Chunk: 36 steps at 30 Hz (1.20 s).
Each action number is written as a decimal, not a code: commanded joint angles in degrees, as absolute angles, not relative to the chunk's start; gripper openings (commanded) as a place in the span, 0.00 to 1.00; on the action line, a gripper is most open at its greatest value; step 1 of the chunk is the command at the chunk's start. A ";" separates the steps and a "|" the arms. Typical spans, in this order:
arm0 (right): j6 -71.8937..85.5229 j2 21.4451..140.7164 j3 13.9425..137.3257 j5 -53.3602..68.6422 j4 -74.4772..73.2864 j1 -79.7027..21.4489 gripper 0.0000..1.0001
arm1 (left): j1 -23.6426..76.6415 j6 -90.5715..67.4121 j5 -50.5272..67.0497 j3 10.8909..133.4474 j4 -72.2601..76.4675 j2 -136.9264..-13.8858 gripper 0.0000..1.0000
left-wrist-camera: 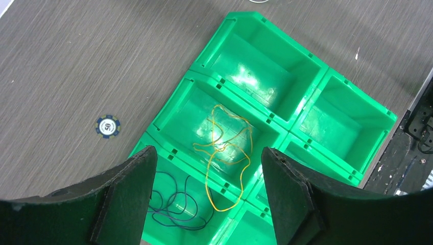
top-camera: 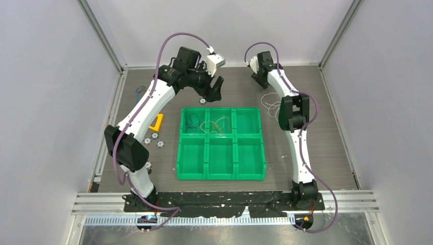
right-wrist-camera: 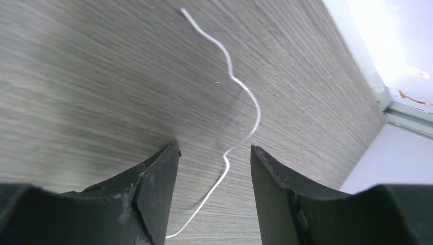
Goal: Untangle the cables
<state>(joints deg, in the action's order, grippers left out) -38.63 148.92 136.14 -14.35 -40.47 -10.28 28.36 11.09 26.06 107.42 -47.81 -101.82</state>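
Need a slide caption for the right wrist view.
Open right gripper straddling a thin white cable that lies on the grey wood-grain table.

Yellow-orange cable [left-wrist-camera: 207, 176]: thin, loosely looped, lying in the far middle compartment of the green bin [top-camera: 220, 178], one loop draped over a compartment wall.

Dark blue-black cable [left-wrist-camera: 173, 205]: coiled in loose rings in the far left compartment, apart from the yellow one.

White cable [right-wrist-camera: 244, 87]: wavy and slack on the surface [top-camera: 332, 143], right of the bin.

Blue cable [top-camera: 139, 92]: small tangle near the surface's far left edge, detail unclear.
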 commanded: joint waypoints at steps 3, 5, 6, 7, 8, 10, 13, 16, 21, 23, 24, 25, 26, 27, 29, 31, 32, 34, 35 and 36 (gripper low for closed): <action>-43.82 151.74 134.36 -21.86 -34.44 -8.48 0.60 | 27.92 12.20 25.84 107.00 -46.53 -98.63 0.76; -44.22 151.84 133.79 -22.11 -33.52 -8.32 0.57 | 27.95 12.28 25.59 106.86 -46.58 -98.65 0.76; -44.52 151.82 133.64 -21.85 -33.33 -8.34 0.50 | 27.94 12.30 25.58 106.98 -46.61 -98.69 0.76; -44.76 151.85 133.78 -21.74 -33.27 -8.21 0.44 | 27.90 12.30 25.55 106.90 -46.52 -98.63 0.76; -45.27 151.89 133.82 -21.10 -33.74 -8.19 0.33 | 27.94 12.30 25.44 106.99 -46.31 -98.63 0.76; -45.82 151.47 134.27 -19.17 -35.86 -8.19 0.15 | 27.95 12.30 25.36 107.31 -46.13 -98.85 0.76; -44.81 148.94 134.44 -14.99 -39.24 -7.89 0.06 | 27.95 12.26 25.14 107.65 -45.89 -98.93 0.76; -41.96 140.80 132.61 -5.91 -41.83 -6.88 0.05 | 27.95 11.84 25.34 107.33 -45.28 -98.55 0.75; -41.62 126.25 123.80 6.07 -44.86 -5.54 0.05 | 27.92 11.13 26.16 105.49 -43.22 -97.28 0.75; -42.89 122.40 120.35 8.64 -47.16 -5.04 0.05 | 27.86 11.00 26.62 104.62 -42.50 -96.92 0.75; -43.42 121.49 119.41 9.42 -49.21 -4.60 0.05 | 27.86 10.91 26.70 104.36 -42.34 -96.86 0.75; -44.38 120.15 117.94 10.55 -50.40 -4.37 0.05 | 27.86 10.82 26.83 104.02 -42.26 -96.68 0.75; -44.96 119.71 117.51 11.34 -53.45 -3.99 0.05 | 27.86 10.78 26.82 103.77 -42.23 -96.59 0.75; -46.46 119.29 117.03 12.94 -55.16 -3.71 0.05 | 27.86 10.87 26.84 103.49 -42.15 -96.41 0.75; -48.32 119.40 116.72 15.02 -60.39 -2.81 0.05 | 27.85 11.01 26.82 102.70 -41.89 -95.89 0.75; -50.40 120.22 116.75 16.53 -68.04 -1.62 0.05 | 27.77 11.03 26.81 102.07 -41.84 -95.44 0.75; -51.58 120.53 116.88 17.01 -69.92 -1.34 0.05 | 27.69 11.07 26.81 101.89 -41.78 -95.22 0.75; -52.35 121.32 116.04 18.59 -74.03 -0.94 0.05 | 27.62 11.07 26.87 101.44 -41.79 -94.72 0.75; -52.45 121.45 115.45 19.41 -75.26 -0.83 0.05 | 27.68 11.00 26.87 101.08 -41.63 -94.59 0.75; -52.67 121.46 113.72 19.77 -75.60 -0.81 0.05 | 27.68 10.87 26.81 100.80 -41.44 -94.50 0.75</action>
